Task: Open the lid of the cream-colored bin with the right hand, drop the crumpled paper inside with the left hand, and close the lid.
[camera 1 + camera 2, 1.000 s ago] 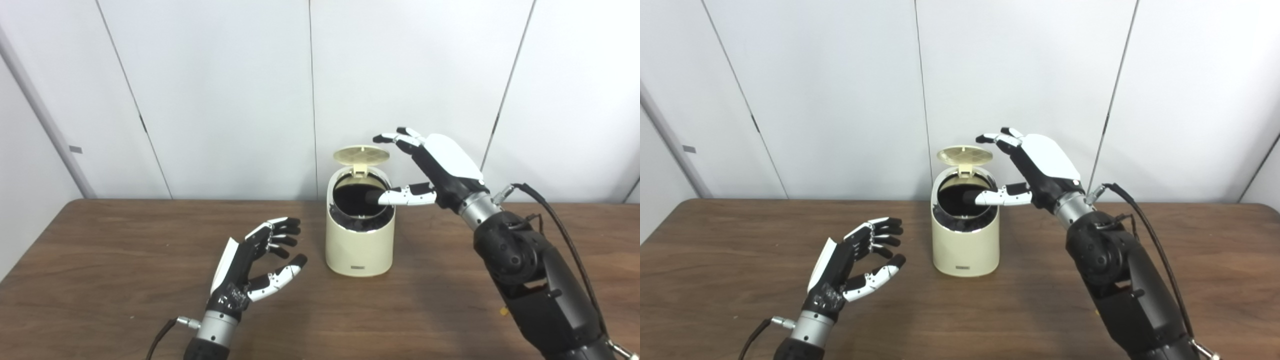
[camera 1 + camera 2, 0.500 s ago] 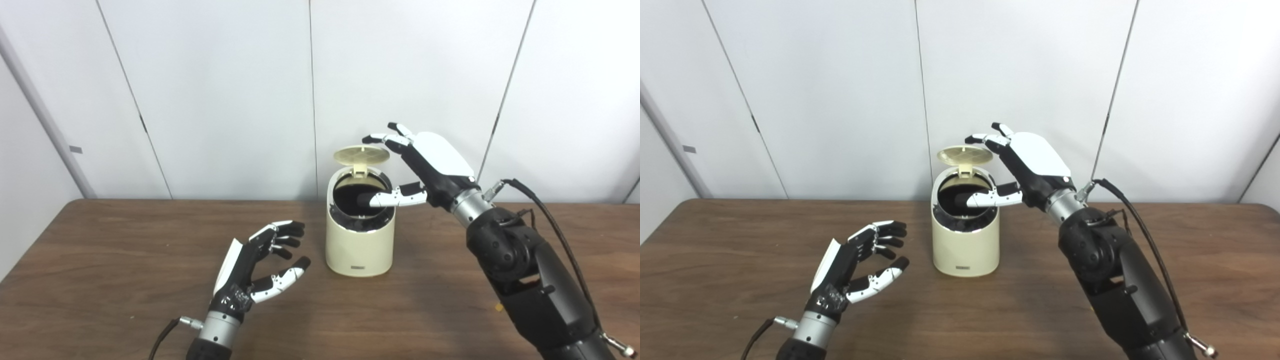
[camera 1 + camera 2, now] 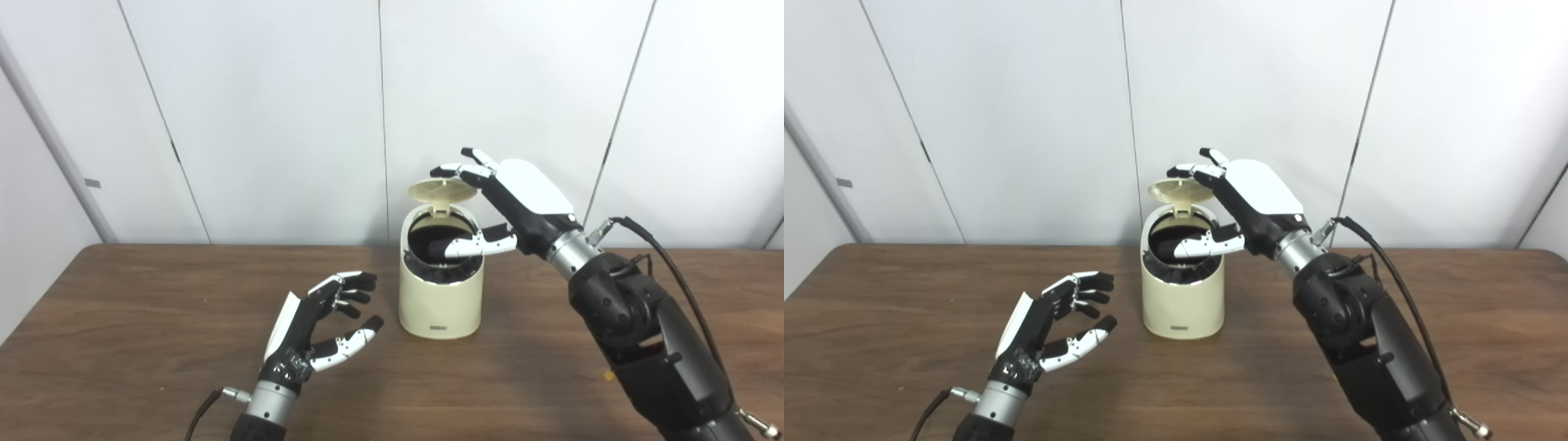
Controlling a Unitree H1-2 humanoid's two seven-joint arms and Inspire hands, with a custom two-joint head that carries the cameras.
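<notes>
The cream-colored bin (image 3: 438, 303) stands on the brown table, its round lid (image 3: 442, 189) raised at the back and its dark inside showing. My right hand (image 3: 511, 199) is open above the bin, fingertips over the lid's top edge and thumb reaching across the opening. My left hand (image 3: 321, 321) is open and empty, low over the table to the left of the bin. No crumpled paper shows in either view.
The wooden table (image 3: 122, 331) runs wide to both sides of the bin. White wall panels (image 3: 275, 110) stand right behind the table's far edge. A black cable (image 3: 674, 282) runs along my right forearm.
My right hand has moved left, its fingertips now over the raised lid and its thumb further across the opening. My left hand has shifted slightly toward the bin.
</notes>
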